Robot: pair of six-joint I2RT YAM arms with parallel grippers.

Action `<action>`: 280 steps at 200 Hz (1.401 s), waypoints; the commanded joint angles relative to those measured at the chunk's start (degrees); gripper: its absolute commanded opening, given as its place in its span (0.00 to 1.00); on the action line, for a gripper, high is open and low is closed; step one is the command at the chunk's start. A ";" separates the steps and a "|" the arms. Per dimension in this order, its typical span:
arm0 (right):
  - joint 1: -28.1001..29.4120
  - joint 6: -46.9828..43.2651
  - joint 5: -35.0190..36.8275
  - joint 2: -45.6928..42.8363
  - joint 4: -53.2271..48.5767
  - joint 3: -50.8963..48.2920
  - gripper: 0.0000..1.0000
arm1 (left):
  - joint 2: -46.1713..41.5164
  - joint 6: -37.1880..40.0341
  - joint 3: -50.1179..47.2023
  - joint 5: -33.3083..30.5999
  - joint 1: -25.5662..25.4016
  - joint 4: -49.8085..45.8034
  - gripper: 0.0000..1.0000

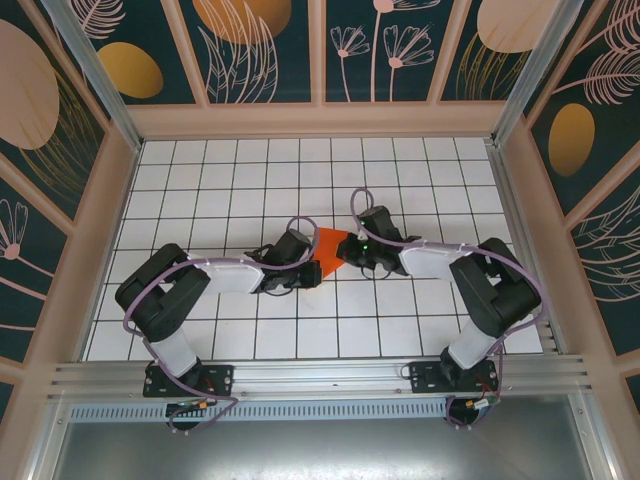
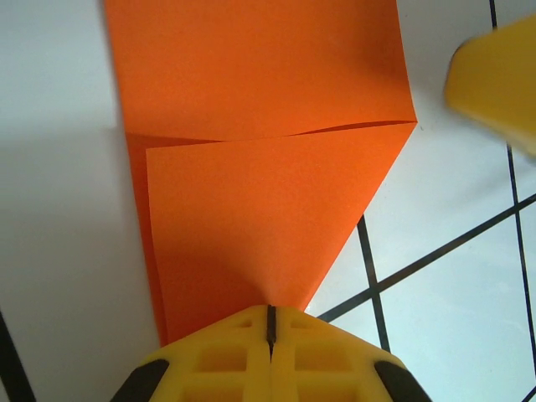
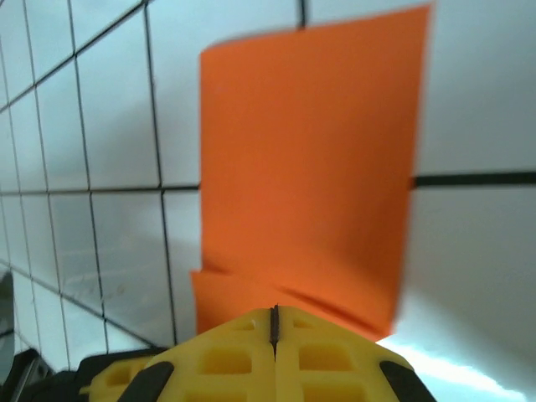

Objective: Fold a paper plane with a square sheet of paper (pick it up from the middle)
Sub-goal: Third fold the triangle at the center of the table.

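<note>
Centrally, the thin orange-red square sheet of paper [image 1: 327, 250], already partly folded, is seen on the white, black-gridded tile surface [image 1: 200, 180], in the gap between the two arms' tips. From above only a wedge of it is exposed, wide at the far side and narrowing toward the near side. In the left wrist view one flap is noted doubled over the layer beneath, with a slanted edge running down to a point at the fingertips and a near-straight fold line across the sheet. Whether the sheet lies fully flat or is slightly raised cannot be told.

The yellow left fingers [image 2: 222, 360] are pressed together, only a thin seam between them, with the flap's point meeting their tips. The yellow right fingers [image 3: 226, 360] are likewise closed tight, at the opposite edge of the sheet, where a small second layer is seen. Whether paper is pinched in either pair cannot be told. A blurred yellow tip of the right fingers is caught just beside the sheet in the left wrist view.

Both black-and-white arms are reached inward over the middle tiles.
</note>
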 commanded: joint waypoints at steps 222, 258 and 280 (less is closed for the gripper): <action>1.35 2.10 -0.03 10.34 -1.69 -0.17 0.00 | 4.76 -2.61 2.15 3.94 0.43 0.80 0.00; 1.06 2.01 0.88 10.83 -3.07 -0.04 0.00 | 3.67 -1.80 -1.58 3.25 0.42 -0.35 0.00; 0.73 1.78 1.64 11.35 -4.33 0.15 0.00 | 1.91 -0.47 -4.29 3.48 0.43 -1.50 0.00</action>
